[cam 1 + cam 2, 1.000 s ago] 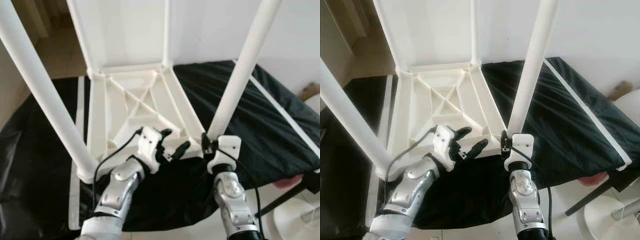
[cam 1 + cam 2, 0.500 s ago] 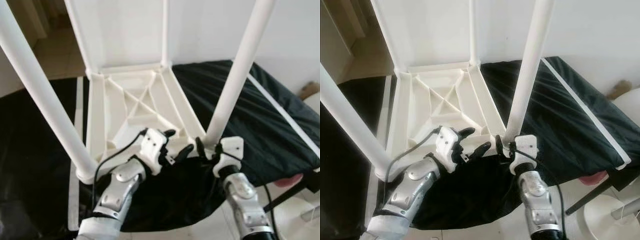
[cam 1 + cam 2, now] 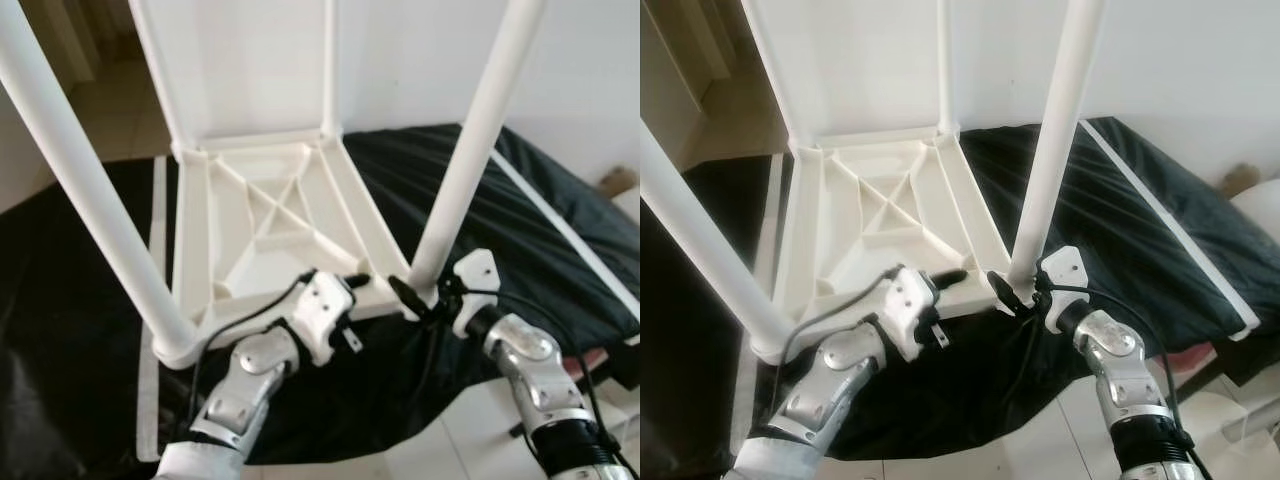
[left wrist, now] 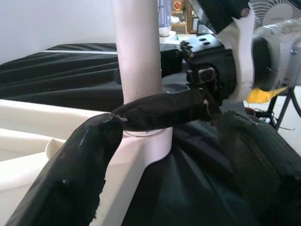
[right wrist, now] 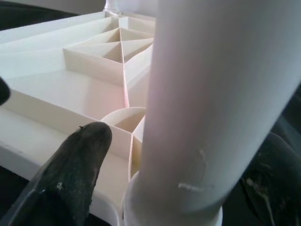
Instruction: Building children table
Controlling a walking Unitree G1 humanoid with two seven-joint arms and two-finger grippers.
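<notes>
The white children's table (image 3: 270, 215) lies upside down on a black sheet (image 3: 520, 230), its legs pointing up. My right gripper (image 3: 1020, 290) reaches in from the right at the base of the near right leg (image 3: 470, 150). It is open, one finger (image 4: 160, 110) lying across the front of the leg's foot and the other behind it. In the right wrist view the leg (image 5: 211, 94) stands between the fingers (image 5: 70, 165), with a gap on one side. My left gripper (image 3: 945, 300) is open at the table's front edge, pointing at that leg.
The near left leg (image 3: 80, 190) slants up close to my left arm. Two far legs (image 3: 330, 60) rise by the white wall. The sheet's front edge hangs over pale floor. A fan (image 4: 277, 9) and furniture stand beyond the sheet.
My right arm has swung out to the right and its gripper has turned in sideways around the leg's base. My left gripper has slid right along the table's front edge.
</notes>
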